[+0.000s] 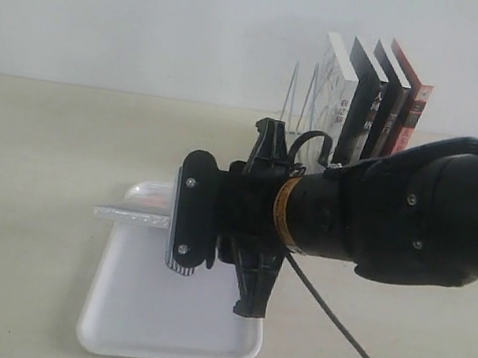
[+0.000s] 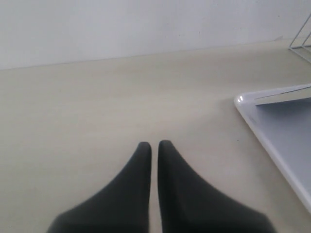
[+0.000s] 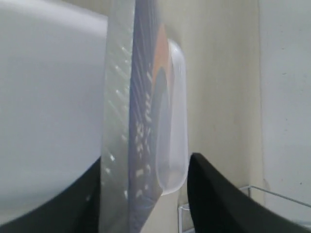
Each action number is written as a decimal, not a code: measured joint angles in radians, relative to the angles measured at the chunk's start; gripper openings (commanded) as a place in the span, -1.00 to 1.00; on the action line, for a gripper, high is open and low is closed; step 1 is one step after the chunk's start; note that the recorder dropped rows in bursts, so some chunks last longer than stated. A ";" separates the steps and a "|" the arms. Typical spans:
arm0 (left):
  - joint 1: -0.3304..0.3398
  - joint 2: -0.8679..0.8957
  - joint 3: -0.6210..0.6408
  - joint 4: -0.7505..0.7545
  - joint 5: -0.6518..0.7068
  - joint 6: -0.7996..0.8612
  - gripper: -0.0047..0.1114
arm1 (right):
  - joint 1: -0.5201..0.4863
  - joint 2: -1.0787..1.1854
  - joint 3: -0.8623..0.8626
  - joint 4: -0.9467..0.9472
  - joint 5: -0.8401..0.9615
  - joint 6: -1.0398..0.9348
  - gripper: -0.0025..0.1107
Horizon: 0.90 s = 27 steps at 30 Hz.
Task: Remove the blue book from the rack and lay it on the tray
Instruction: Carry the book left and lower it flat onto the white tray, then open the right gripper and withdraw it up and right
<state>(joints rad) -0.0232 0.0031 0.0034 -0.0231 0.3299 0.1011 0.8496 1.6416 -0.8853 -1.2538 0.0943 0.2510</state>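
The blue book lies nearly flat, low over the far end of the white tray, sticking out past the tray's left rim. My right gripper reaches across from the right and stands open around the book's end. In the right wrist view the book shows edge-on with its orange moon; one finger touches it and the other finger stands apart from the cover. My left gripper is shut on nothing over bare table, beside the tray.
The white wire rack stands behind the tray near the wall. It holds a white book, black-spined books and a red-spined book. The right arm's cable trails over the table at front right.
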 measured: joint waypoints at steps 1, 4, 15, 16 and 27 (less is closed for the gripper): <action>0.000 0.000 0.000 0.000 0.000 0.000 -0.84 | 0.000 -0.002 0.000 0.007 0.004 0.011 -0.14; 0.000 0.000 0.000 0.000 0.000 0.000 -0.84 | 0.000 -0.032 0.000 0.054 0.008 0.050 -0.14; 0.000 0.000 0.000 0.000 0.000 0.000 -0.84 | 0.000 -0.296 -0.004 0.350 0.008 0.075 -0.14; 0.000 0.000 0.000 0.000 0.000 0.000 -0.84 | 0.000 -0.323 -0.004 0.363 0.012 0.075 -0.15; 0.000 0.000 0.000 0.000 0.000 0.000 -0.84 | 0.000 -0.630 -0.004 0.405 0.150 0.214 -0.96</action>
<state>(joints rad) -0.0232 0.0031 0.0034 -0.0231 0.3299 0.1011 0.8496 1.0114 -0.8895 -0.8490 0.2439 0.4652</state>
